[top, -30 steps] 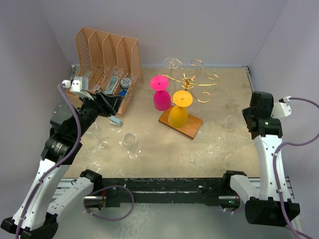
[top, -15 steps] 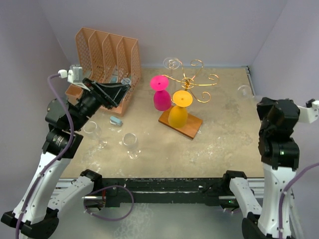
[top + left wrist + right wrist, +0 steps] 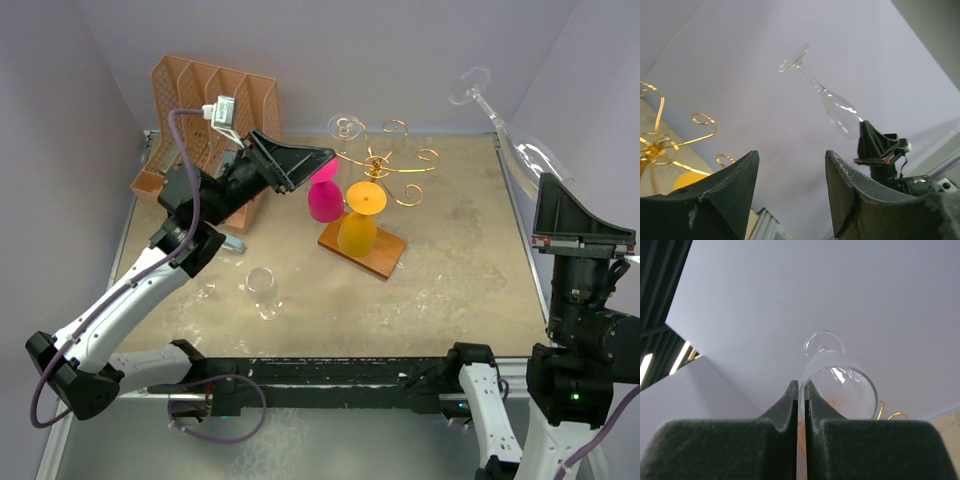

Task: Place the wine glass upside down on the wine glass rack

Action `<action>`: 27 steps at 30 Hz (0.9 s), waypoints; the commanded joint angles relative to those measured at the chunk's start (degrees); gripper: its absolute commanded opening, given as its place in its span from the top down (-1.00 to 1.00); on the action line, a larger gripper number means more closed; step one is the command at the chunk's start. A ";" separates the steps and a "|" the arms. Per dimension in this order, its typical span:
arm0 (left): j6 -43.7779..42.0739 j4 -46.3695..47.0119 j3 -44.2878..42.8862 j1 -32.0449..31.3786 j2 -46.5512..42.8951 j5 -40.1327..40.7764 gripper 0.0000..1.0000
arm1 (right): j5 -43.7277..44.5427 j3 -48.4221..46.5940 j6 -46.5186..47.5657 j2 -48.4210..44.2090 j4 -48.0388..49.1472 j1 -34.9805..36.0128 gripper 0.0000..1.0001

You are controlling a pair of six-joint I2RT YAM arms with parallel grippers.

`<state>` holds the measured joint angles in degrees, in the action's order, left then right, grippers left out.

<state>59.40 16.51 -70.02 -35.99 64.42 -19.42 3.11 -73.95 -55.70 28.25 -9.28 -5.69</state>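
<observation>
Changes: right gripper [image 3: 801, 389] raised high, wine glass [image 3: 518, 148] pinched at rim, foot now uppermost; left gripper [image 3: 322, 162], jaws apart, swung from file organizer [image 3: 200, 95] toward wine glass rack [image 3: 385, 165].

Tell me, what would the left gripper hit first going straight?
Probably nothing until the pale purple wall: the left gripper aims between the gold wire rack and the clear wine glass held by the right gripper, though depth is unclear.
</observation>
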 commanded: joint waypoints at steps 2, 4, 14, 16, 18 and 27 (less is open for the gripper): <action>4.14 10.55 -5.74 -7.99 4.32 9.51 -0.09 | -10.88 2.40 -1.26 -0.40 10.03 0.05 1.00; 4.14 11.41 -6.75 -11.34 6.59 14.07 -0.10 | -12.81 3.79 -2.00 -0.85 11.25 0.09 1.00; 8.44 15.01 -14.13 -19.72 17.83 30.07 -0.11 | -20.19 8.29 -4.88 -1.59 14.90 0.97 1.00; 9.13 15.15 -14.65 -21.28 18.86 33.59 -0.13 | -20.70 9.26 -5.03 -1.91 15.41 1.16 1.00; 9.35 17.34 -14.77 -22.85 20.08 36.28 -0.14 | -21.54 10.40 -5.16 -2.28 16.43 1.36 1.00; 12.37 17.00 -19.60 -24.50 25.49 45.64 -0.09 | -24.02 11.99 -4.37 -3.49 17.97 2.59 1.00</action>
<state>69.32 30.57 -86.13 -60.20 88.66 19.42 -18.20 -61.60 -60.29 26.09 2.61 -3.88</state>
